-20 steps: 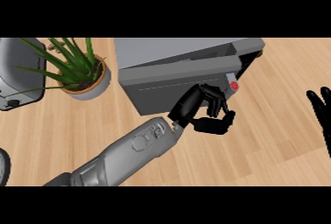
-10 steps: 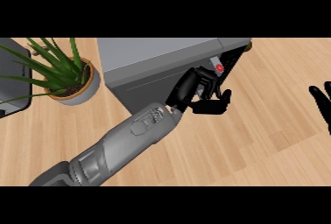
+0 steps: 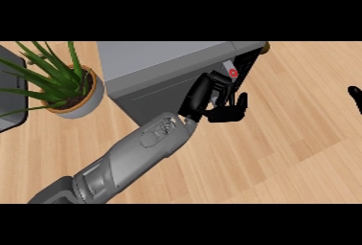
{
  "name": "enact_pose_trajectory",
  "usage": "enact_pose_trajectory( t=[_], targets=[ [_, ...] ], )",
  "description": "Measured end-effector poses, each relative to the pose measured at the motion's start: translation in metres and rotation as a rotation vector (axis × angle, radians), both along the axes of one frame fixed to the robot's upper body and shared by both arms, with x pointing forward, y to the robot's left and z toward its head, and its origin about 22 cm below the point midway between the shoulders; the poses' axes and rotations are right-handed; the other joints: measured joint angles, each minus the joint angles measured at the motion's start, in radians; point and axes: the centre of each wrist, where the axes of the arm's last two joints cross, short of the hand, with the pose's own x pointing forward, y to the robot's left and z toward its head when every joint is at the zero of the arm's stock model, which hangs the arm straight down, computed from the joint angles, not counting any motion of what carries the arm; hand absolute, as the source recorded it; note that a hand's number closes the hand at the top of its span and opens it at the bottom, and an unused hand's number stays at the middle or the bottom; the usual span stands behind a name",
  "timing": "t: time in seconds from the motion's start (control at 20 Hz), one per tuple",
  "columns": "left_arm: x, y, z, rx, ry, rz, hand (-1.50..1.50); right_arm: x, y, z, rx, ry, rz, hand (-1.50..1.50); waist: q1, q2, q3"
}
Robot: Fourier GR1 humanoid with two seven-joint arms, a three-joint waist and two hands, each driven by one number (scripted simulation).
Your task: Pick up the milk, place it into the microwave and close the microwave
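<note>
The microwave (image 3: pixel 166 67) was shut, with your left hand (image 3: pixel 216 98) curled against the door. Your right hand (image 3: pixel 356 95) showed at the right edge; its fingers couldn't be told.

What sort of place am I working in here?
Most likely a kitchen: a wooden counter carries a grey microwave with its door shut, and a potted plant stands beside it.
</note>
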Motion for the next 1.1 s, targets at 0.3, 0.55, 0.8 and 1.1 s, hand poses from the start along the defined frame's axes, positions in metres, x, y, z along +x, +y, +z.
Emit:
enact_pose_trajectory(
  t=[0.3, 0.55, 0.8, 1.1],
  targets=[
    [-0.001, 0.002, -0.001, -0.014, -0.016, 0.035, 1.5, 0.003, -0.007, 0.012, -0.023, -0.011, -0.01, -1.5, -0.013, 0.002, 0.001],
    [-0.001, 0.003, -0.001, -0.024, -0.019, 0.058, 1.5, 0.005, -0.014, 0.022, -0.047, -0.017, -0.019, -1.5, -0.02, 0.003, 0.001],
    [-0.002, 0.004, -0.001, -0.034, -0.028, 0.082, 1.5, 0.007, -0.019, 0.03, -0.058, -0.023, -0.023, -1.5, -0.027, 0.005, 0.002],
    [-0.003, 0.003, -0.001, -0.044, -0.036, 0.1, 1.5, 0.01, -0.022, 0.037, -0.05, -0.025, -0.012, -1.5, -0.031, 0.008, 0.003]
  ],
)
